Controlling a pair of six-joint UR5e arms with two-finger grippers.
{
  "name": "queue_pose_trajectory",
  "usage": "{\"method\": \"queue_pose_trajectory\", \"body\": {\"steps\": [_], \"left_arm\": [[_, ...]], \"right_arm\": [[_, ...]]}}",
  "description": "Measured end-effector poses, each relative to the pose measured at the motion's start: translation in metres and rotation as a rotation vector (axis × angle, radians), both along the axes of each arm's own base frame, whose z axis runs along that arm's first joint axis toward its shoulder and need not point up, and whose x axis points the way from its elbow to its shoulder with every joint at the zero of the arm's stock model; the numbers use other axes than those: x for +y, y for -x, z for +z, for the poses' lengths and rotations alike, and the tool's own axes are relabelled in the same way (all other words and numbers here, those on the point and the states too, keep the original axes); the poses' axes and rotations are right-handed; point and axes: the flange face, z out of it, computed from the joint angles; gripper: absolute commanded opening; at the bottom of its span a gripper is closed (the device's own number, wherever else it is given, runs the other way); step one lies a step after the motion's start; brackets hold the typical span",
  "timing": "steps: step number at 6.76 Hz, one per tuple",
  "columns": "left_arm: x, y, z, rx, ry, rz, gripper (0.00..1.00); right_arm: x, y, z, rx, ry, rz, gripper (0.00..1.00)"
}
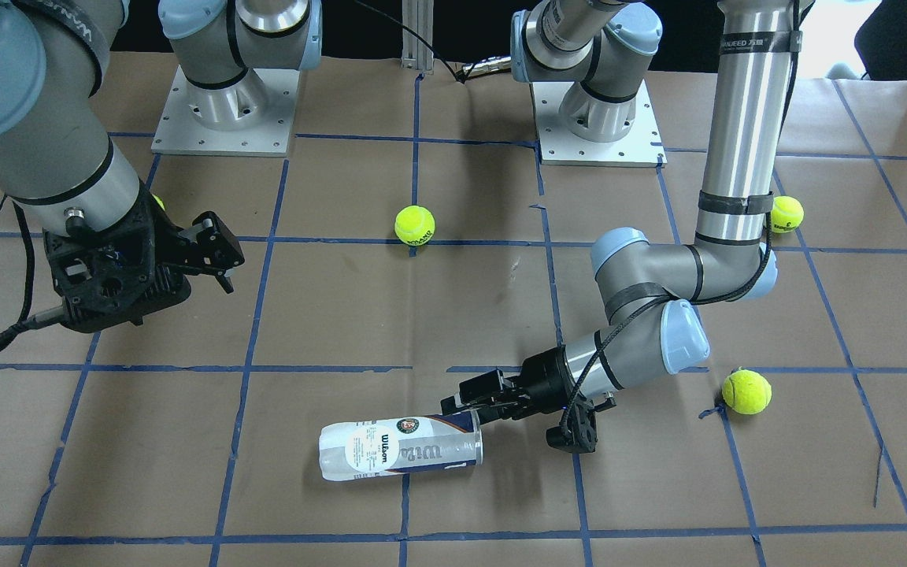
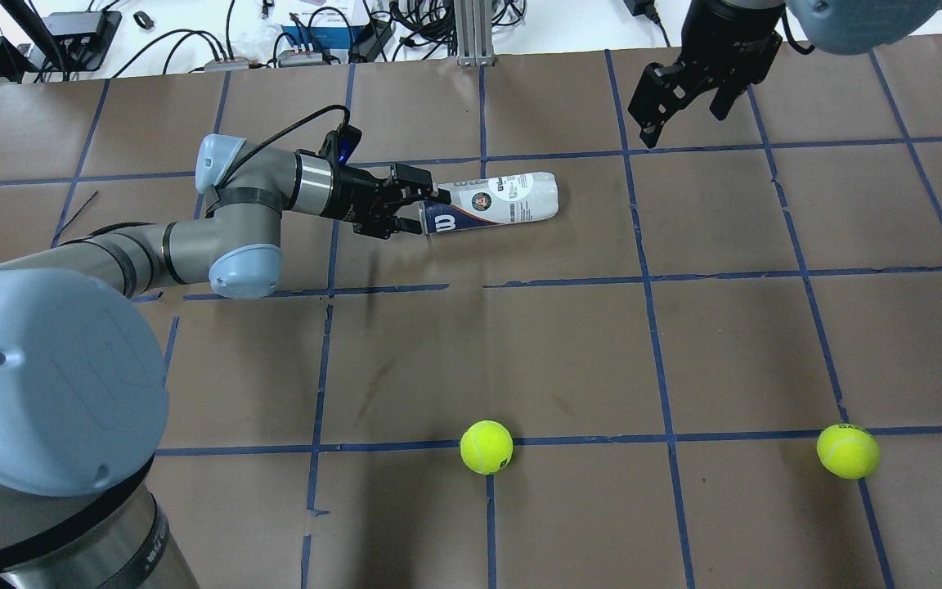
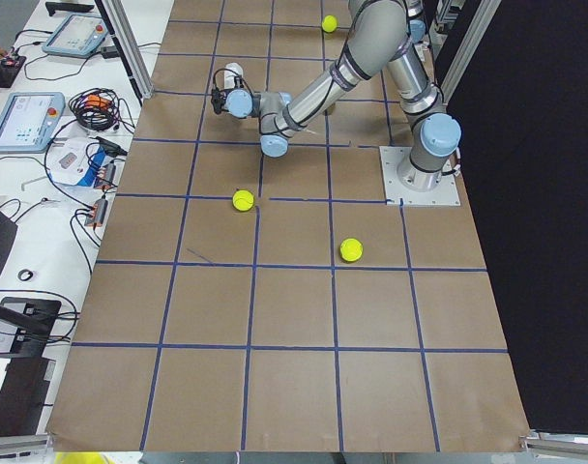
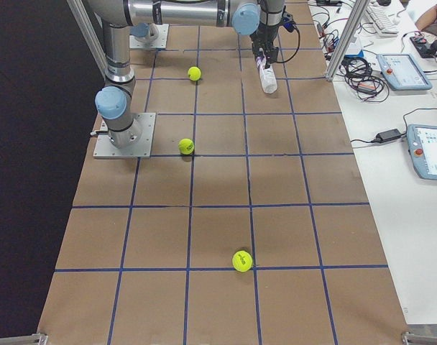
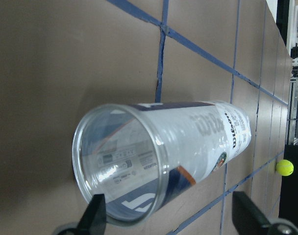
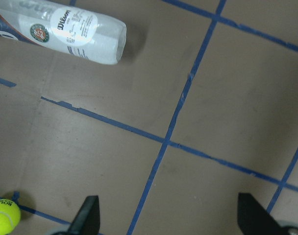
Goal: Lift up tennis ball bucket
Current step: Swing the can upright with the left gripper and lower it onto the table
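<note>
a robotics lab: paper-covered counter [image 2: 569, 352] with a taped grid, bolted-down robot arms [image 1: 745, 118], teach pendants [image 3: 23, 121] and cables [image 3: 96, 97] alongside.

A brown paper-covered table [image 2: 569, 352] gridded with blue tape lines [image 2: 585, 441] meets a white cable-strewn bench [image 3: 43, 242]; a black surface [image 3: 555, 193], perhaps a curtain, backs the opposite side.
</note>
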Motion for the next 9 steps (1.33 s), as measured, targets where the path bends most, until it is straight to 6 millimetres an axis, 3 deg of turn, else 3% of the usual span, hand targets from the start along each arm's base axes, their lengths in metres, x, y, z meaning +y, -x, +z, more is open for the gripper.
{"method": "queue_pose_trajectory", "body": {"steps": [2, 3, 4, 5, 6, 9], "left_arm": [[-0.007, 0.002, 0.001, -0.001, 0.02, -0.003, 0.28], [-0.007, 0.002, 0.001, -0.002, 0.023, -0.004, 0.12], [-0.008, 0.002, 0.002, -0.003, 0.025, -0.003, 0.01], [-0.006, 0.004, 0.008, -0.003, 0.033, -0.005, 0.01], [-0.002, 0.009, 0.03, -0.003, 0.048, 0.002, 0.01], [0.012, 0.02, 0.137, -0.02, 0.085, 0.094, 0.01]], "right_arm": [[0.028, 0.008, -0.004, 0.028, -0.044, -0.093, 1.0], [0.032, 0.01, 0.002, 0.052, -0.036, -0.128, 1.0], [0.033, 0.01, 0.004, 0.065, -0.03, -0.198, 1.0], [0.031, 0.009, 0.003, 0.07, -0.029, -0.258, 1.0], [0.029, 0.009, 0.001, 0.071, -0.029, -0.283, 1.0], [0.028, 0.009, 0.001, 0.071, -0.027, -0.296, 1.0]]}}
